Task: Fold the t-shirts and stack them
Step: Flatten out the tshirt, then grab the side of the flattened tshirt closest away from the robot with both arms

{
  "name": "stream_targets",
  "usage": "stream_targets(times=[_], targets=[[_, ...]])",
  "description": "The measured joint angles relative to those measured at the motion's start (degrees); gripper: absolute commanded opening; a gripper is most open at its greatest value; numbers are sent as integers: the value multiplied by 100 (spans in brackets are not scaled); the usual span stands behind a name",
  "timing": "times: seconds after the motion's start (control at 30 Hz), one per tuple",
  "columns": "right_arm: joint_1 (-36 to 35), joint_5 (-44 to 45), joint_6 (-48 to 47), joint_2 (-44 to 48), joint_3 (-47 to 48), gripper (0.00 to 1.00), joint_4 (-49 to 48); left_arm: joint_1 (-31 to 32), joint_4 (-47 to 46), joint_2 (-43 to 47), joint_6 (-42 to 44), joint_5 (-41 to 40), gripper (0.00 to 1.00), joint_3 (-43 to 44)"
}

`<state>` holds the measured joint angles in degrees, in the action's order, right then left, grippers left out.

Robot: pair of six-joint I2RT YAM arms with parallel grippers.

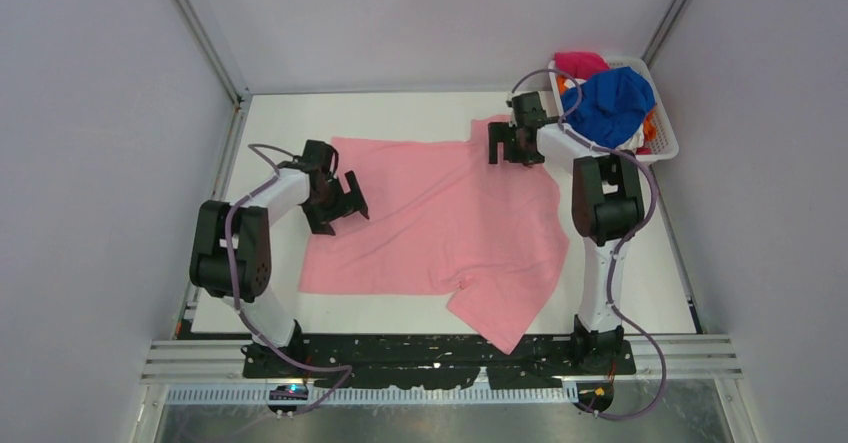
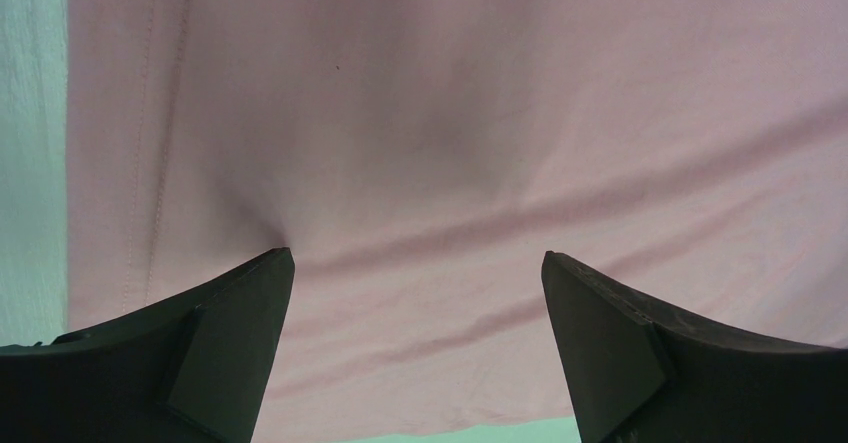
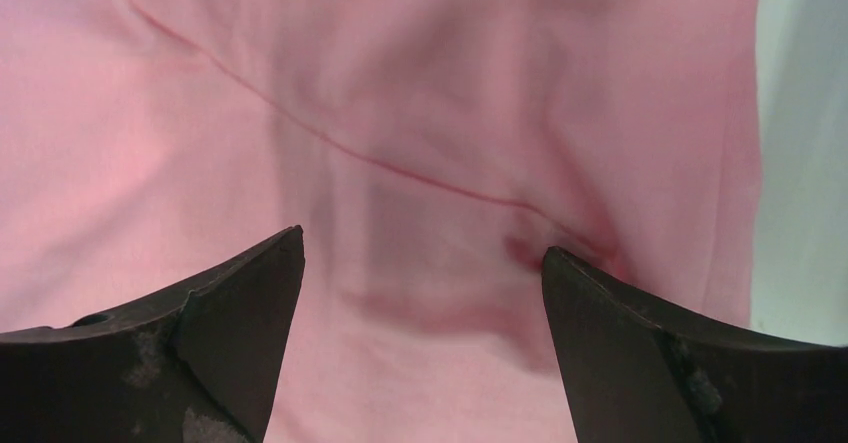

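The pink shirt [image 1: 440, 213] runs left-right: hem under the left gripper [image 1: 342, 217], far sleeve under the right gripper [image 1: 512, 157]. Both wide open.

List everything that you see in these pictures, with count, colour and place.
pink shirt: 1, light pink, spread on the table's middle
blue shirt: 1, royal blue, on top in the basket
magenta shirt: 1, magenta, far side of the basket
orange cloth: 1 seen, orange, mostly hidden under the blue shirt
basket: 1, white, table's far right corner
table: 1, white, under everything
left gripper: 1, black, open over the pink shirt's left edge
right gripper: 1, black, open over its far right part
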<state>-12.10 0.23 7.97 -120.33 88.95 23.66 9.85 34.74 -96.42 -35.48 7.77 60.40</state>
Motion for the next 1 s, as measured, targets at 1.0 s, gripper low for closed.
stream_targets(times=[1.0], targets=[[201,-522,-162,-1779,3305,96,1832,-199,339,-136,-24,-85,100,953]])
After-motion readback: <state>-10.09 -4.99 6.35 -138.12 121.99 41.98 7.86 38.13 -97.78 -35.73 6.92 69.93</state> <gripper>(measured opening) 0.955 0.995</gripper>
